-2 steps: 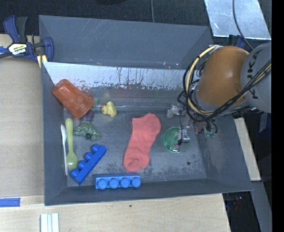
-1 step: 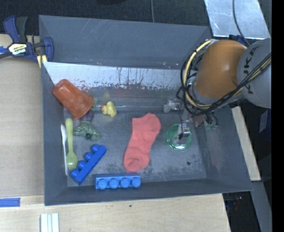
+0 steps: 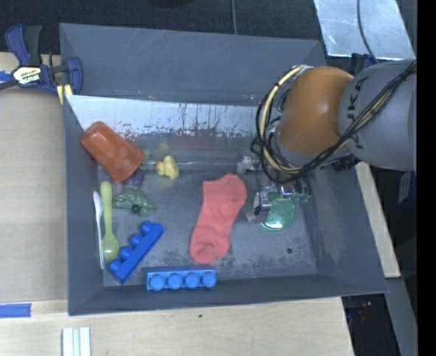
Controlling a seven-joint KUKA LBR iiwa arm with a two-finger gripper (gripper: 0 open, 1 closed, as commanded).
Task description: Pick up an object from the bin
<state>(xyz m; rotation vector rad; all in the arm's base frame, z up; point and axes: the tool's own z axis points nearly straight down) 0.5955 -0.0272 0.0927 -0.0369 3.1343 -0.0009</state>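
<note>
The arm [image 3: 381, 117] reaches in from the right, and its orange cover [image 3: 314, 113] hangs over the right part of the grey bin [image 3: 203, 61]. The fingers [image 3: 265, 202] are mostly hidden under this cover, so I cannot tell if they are spread or pressed together. A round green see-through thing [image 3: 279, 216] lies on the bin floor, touching them or just beside, on their right and a little toward the near wall. A red sock [image 3: 218, 217] lies just left, its long axis from far to near.
</note>
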